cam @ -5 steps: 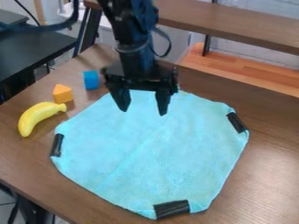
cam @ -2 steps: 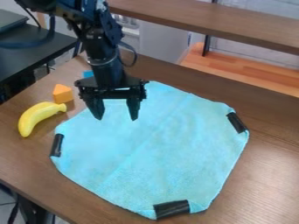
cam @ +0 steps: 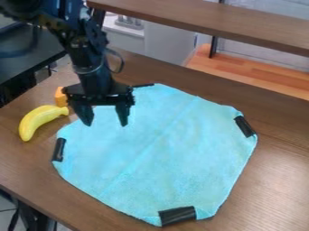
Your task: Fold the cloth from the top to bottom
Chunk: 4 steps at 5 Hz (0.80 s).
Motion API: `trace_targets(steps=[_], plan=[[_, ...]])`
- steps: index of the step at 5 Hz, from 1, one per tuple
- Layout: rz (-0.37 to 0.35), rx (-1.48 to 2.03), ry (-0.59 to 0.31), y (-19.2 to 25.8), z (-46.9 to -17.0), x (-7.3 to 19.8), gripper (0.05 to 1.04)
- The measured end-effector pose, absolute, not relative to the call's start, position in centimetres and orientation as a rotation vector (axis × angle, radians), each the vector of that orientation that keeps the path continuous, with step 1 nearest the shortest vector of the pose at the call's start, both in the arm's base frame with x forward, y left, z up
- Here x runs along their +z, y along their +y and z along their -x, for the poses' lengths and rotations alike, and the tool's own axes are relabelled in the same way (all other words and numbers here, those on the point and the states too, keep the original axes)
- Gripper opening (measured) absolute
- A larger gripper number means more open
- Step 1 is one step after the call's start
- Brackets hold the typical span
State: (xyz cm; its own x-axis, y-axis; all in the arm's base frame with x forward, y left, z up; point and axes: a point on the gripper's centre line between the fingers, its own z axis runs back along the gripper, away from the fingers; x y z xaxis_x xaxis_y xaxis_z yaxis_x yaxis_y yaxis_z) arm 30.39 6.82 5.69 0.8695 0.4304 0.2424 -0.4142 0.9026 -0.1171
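Observation:
The black gripper (cam: 106, 122) hangs over the upper left part of the cloth, its two fingers apart and pointing down, with nothing between them. Spread out flat on the table lies the light blue cloth (cam: 163, 149), with black clips or tape at its left, right and bottom corners. A dark strip also shows at its top corner, partly behind the gripper. Whether the fingertips touch the cloth, I cannot tell.
Left of the cloth, a yellow banana (cam: 39, 121) rests on the brown table (cam: 278, 149). An orange block (cam: 61, 97) stands just behind it, partly covered by the gripper. A raised wooden shelf (cam: 229, 25) crosses the back.
The gripper has moved left and slightly toward the camera, still open. The cloth's dark top corner has come into view, and the blue block is now hidden behind the arm.

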Motion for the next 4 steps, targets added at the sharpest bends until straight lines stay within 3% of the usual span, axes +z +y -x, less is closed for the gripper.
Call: trace_targets(steps=[3,4], plan=[[0.034,0.573,-0.339,12.3,-28.1,4.9,1.000],[0.014,0.628,-0.286,13.0,-27.3,3.5,1.000]])
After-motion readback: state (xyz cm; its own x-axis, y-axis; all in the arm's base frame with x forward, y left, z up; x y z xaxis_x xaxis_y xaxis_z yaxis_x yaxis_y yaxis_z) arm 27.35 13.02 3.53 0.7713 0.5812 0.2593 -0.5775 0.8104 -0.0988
